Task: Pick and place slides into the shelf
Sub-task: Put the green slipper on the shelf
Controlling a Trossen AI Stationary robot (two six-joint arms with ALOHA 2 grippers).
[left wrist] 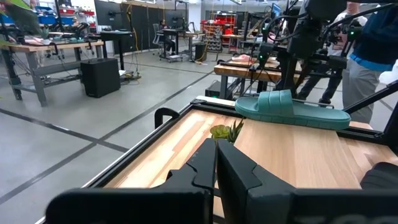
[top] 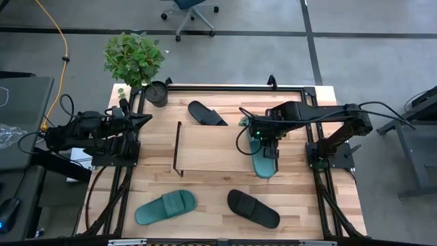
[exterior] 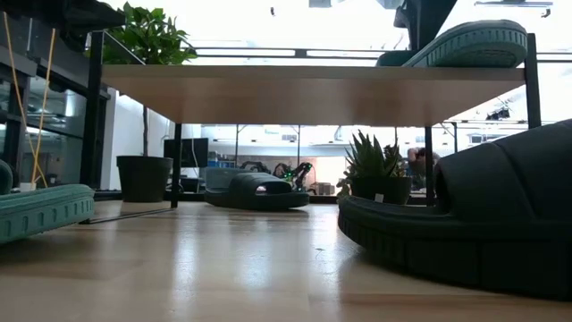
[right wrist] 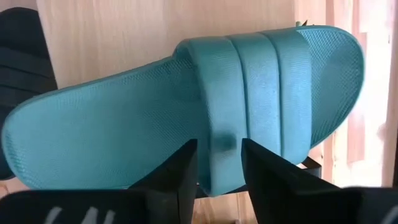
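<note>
The shelf (top: 212, 147) stands mid-table, its light plank top (exterior: 304, 89) on thin black legs. One teal slide (top: 263, 162) lies on the plank's right end, with my right gripper (top: 266, 152) over it, opening at its strap. The second teal slide (top: 166, 206) lies on the table at the near left. One black slide (top: 252, 208) lies near the front edge, the other (top: 207, 114) on the table beyond the shelf. My left gripper (top: 147, 121) waits shut at the table's left edge. My right gripper (right wrist: 219, 180) has let go of the teal slide's strap at its side edge (right wrist: 221, 146), the two fingers (right wrist: 186, 174) apart, coming from above and pointing down. The slide's sole rests on the shelf top (exterior: 474, 45), lying nearly flat.
A small succulent (top: 244, 121) stands on the table just beyond the shelf's right part. A potted plant (top: 133, 58) with a dark pot (top: 156, 93) sits at the far left corner. A black frame rims the table. Bare plank stretches left of the placed slide.
</note>
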